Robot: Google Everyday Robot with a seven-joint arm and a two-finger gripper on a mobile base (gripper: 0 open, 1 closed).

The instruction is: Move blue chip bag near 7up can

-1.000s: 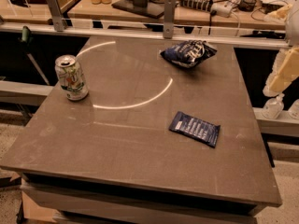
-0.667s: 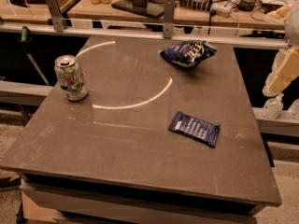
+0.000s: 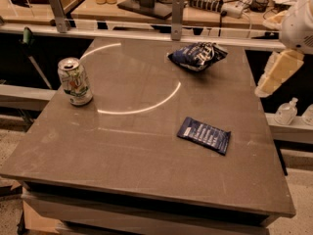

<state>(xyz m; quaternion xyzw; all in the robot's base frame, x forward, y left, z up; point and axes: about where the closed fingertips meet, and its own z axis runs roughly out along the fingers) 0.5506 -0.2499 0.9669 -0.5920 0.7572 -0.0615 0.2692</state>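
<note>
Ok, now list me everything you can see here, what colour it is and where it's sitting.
7up can: one, pale green and white with a silver top, upright near the table's left edge.
blue chip bag: one, dark blue with white print, crumpled, far side of the table, right of centre.
flat blue packet: one, blue with white text, lying flat on the nearer right part.
table: one, grey-brown, carrying all three.
metal posts: two, grey, on the rail behind the table.
clear bottles: two, on a ledge right of the table, one cut off by the frame.
gripper: one, cream, in the air beyond the table's right edge, touching nothing.
</note>
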